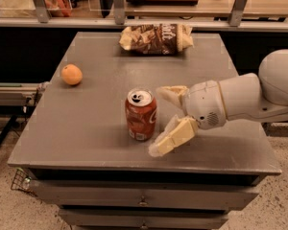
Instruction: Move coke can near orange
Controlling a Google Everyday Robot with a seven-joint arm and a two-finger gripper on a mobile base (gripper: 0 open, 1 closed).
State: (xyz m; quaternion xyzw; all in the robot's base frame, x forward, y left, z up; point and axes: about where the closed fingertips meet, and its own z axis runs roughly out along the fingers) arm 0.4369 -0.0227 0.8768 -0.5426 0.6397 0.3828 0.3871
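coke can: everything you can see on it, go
The coke can is red-brown aluminium with white script lettering and a silver top with a pull tab. It stands upright on the grey table, toward the front middle. The gripper is close beside it, open, its fingers not closed on the can.

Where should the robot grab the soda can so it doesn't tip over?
Grip the coke can around the middle of its round wall, coming sideways from the right in this view. It stands upright, and the gripper hovers just there, jaws open wide.
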